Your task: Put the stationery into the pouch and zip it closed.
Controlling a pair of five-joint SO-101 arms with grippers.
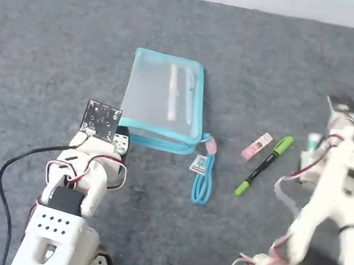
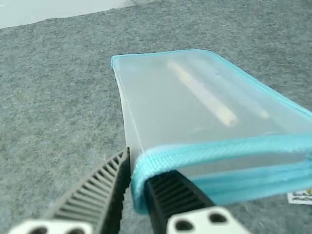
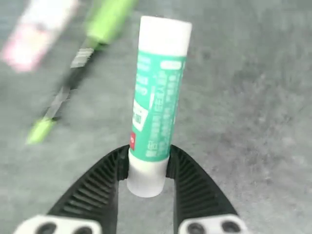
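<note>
A translucent pouch with teal trim lies flat mid-table, with white stick-shaped items showing through it. My left gripper is shut on the pouch's teal zipper edge at its near left corner. At the right of the table, my right gripper is shut on the base of a green-and-white glue stick, held just above the cloth. A green-and-black pen and a pink eraser lie between the pouch and the right arm, both also in the right wrist view: pen, eraser.
A teal strap loop with a pink zipper pull and a small tag trails from the pouch's near right corner. Grey cloth covers the table. A black cable curves beside the left arm.
</note>
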